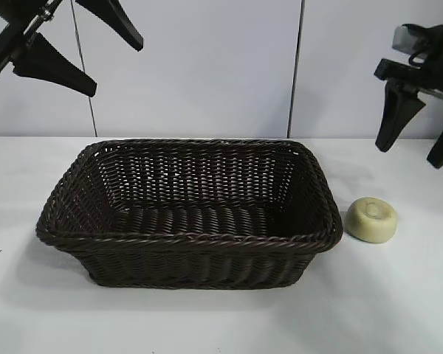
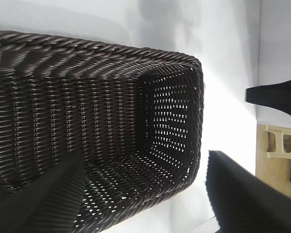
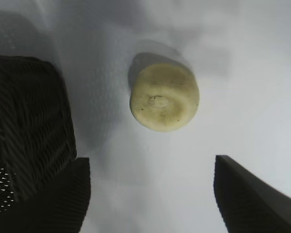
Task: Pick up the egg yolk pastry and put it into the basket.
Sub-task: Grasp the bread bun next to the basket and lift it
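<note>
The egg yolk pastry (image 1: pixel 371 220) sits on the white table (image 1: pixel 399 310), dimple up, just beside the basket (image 1: pixel 188 240) at its right-hand short end and apart from the braided rim by a narrow strip of bare tabletop. It lies below the right gripper (image 1: pixel 419 125) and a little toward the basket and the camera from it. That gripper hangs high above the table with its two black fingers spread wide, holding nothing. In the right wrist view the pastry (image 3: pixel 165 97) shows ahead of the gap between the fingers (image 3: pixel 252 194), not yet between them, with the basket's corner (image 3: pixel 29 126) close on the side of one finger.

The right arm is plainly the nearer one. The left gripper (image 1: pixel 70 48) is raised over the far end of the basket, also spread apart and empty, and its wrist view looks down into the bare woven interior (image 2: pixel 111 126); the pastry is well apart from it, with the whole basket between.

The pastry is round, so it has no long axis to line up with; any closing direction should serve. What matters, I judge, is carrying the right gripper down and forward until the fingers straddle the puck, keeping the basket-side finger clear of the wicker wall. Nothing has been grasped yet, so the task is at its start.
</note>
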Controlling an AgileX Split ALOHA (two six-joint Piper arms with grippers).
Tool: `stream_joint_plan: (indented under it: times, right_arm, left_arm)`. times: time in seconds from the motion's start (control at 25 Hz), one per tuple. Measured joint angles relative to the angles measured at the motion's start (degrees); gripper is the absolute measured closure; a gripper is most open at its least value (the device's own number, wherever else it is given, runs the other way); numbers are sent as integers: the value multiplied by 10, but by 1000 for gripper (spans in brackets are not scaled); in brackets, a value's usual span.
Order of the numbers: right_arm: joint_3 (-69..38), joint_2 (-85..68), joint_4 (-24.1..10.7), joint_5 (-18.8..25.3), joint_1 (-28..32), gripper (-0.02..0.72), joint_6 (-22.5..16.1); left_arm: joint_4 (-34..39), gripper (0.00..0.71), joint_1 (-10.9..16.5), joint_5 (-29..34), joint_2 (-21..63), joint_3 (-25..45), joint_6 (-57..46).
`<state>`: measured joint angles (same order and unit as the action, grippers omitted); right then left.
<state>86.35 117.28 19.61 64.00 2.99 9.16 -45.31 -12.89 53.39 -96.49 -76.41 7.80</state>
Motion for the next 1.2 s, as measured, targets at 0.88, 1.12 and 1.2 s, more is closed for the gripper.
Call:
stream_joint_plan:
  times: [0.88, 1.12, 1.2]
  right_arm:
    - [0, 77, 25, -49, -2, 478, 1]
    - [0, 77, 25, -48, -2, 650, 1]
    - [0, 77, 25, -46, -2, 659, 1]
  left_arm:
    - [1, 198, 0, 7, 0, 0, 1]
    - [1, 198, 0, 7, 0, 0, 1]
    - [1, 198, 0, 7, 0, 0, 1]
